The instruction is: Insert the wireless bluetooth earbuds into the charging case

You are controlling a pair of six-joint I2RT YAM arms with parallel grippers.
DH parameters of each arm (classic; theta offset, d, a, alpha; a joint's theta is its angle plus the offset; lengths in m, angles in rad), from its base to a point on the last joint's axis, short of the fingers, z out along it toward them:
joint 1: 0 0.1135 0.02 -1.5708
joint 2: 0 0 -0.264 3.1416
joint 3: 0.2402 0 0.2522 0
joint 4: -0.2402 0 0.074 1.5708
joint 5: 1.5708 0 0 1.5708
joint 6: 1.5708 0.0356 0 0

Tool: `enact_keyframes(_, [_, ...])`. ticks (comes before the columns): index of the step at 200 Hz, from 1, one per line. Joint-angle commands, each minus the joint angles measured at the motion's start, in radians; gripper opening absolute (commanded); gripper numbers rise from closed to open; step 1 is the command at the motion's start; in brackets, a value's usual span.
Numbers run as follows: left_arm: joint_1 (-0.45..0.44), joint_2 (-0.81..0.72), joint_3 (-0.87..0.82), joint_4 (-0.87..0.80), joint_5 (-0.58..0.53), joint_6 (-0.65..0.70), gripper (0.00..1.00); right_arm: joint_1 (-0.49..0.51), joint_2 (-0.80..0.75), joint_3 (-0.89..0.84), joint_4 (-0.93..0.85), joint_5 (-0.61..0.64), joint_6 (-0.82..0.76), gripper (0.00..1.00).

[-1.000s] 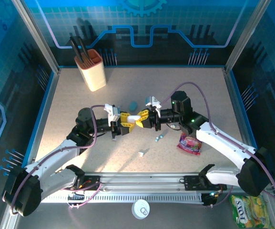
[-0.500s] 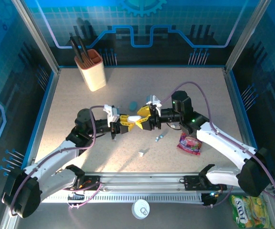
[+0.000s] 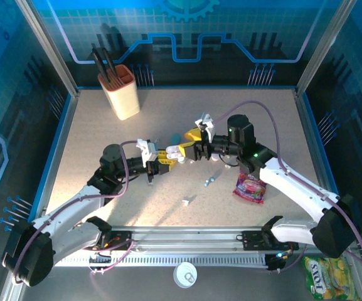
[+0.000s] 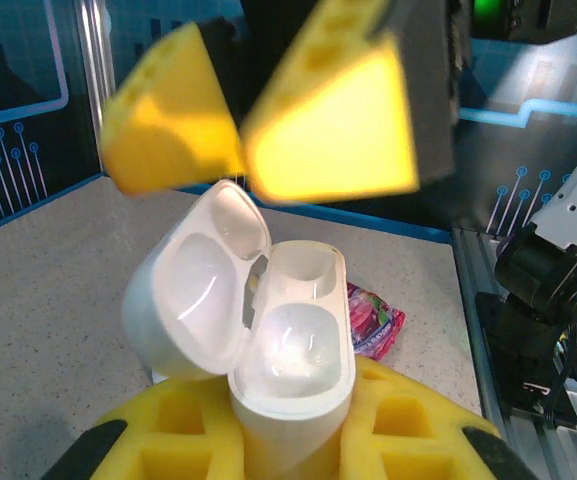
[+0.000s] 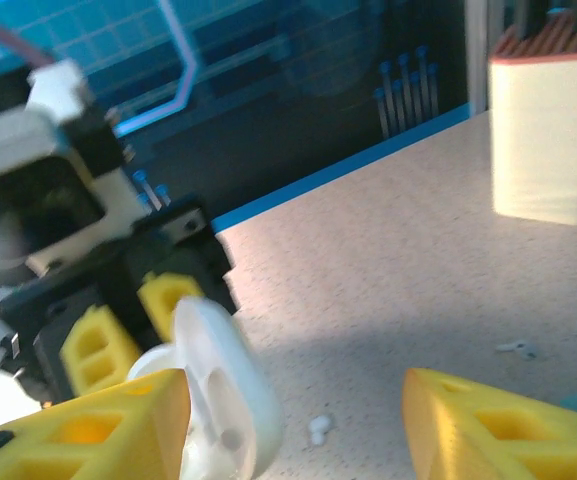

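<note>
My left gripper (image 3: 170, 154) is shut on the white charging case (image 4: 293, 340), which stands upright between its yellow fingers (image 4: 163, 425). The case's lid (image 4: 193, 295) hangs open to the left and both wells look empty. My right gripper (image 3: 197, 139) is open just beyond the case, its yellow fingers (image 4: 328, 125) spread above it. In the right wrist view the gripper (image 5: 296, 392) has the lid (image 5: 218, 390) beside its left finger. Earbuds lie loose on the table: a light-blue pair (image 3: 209, 180), a white one (image 3: 185, 202), and a white one (image 5: 318, 430) below the grippers.
A light-blue pebble-shaped case (image 3: 175, 137) lies just behind the grippers. A pink candy packet (image 3: 250, 187) sits by the right arm. A cream cup (image 3: 121, 91) with dark sticks stands at the back left. Blue walls ring the table (image 3: 262, 119).
My right gripper has opened and drawn back and up from the case. The case's lid now stands open. My left gripper still holds the case in about the same place.
</note>
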Motion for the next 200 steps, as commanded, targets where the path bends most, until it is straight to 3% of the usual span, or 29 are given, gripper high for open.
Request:
enact_keyframes(1, [-0.007,-0.019,-0.023,0.057,-0.011,0.026,0.00,-0.010,0.012,0.037,0.015,0.064,0.030,0.58])
enact_keyframes(27, [-0.007,-0.013,-0.034,0.081,-0.070,0.032,0.01,-0.010,-0.031,0.007,0.031,0.115,0.065,0.59])
enact_keyframes(52, [-0.008,0.000,-0.044,0.094,-0.106,0.058,0.04,-0.010,-0.130,-0.073,0.024,0.250,0.176,0.60])
enact_keyframes(87, [-0.006,0.022,-0.071,0.138,-0.155,0.085,0.03,0.004,-0.246,-0.197,-0.183,0.428,0.387,0.60])
enact_keyframes(115, [-0.003,0.048,-0.074,0.160,-0.215,0.083,0.02,0.060,-0.289,-0.320,-0.269,0.476,0.594,0.60])
enact_keyframes(140, [0.001,0.063,-0.095,0.223,-0.254,0.080,0.01,0.139,-0.252,-0.400,-0.258,0.481,0.729,0.60])
enact_keyframes(165, [0.002,0.067,-0.123,0.290,-0.337,0.069,0.02,0.216,-0.175,-0.444,-0.192,0.502,0.794,0.60])
enact_keyframes(200, [0.003,0.031,-0.138,0.288,-0.359,0.082,0.02,0.278,-0.029,-0.452,-0.100,0.455,0.848,0.57])
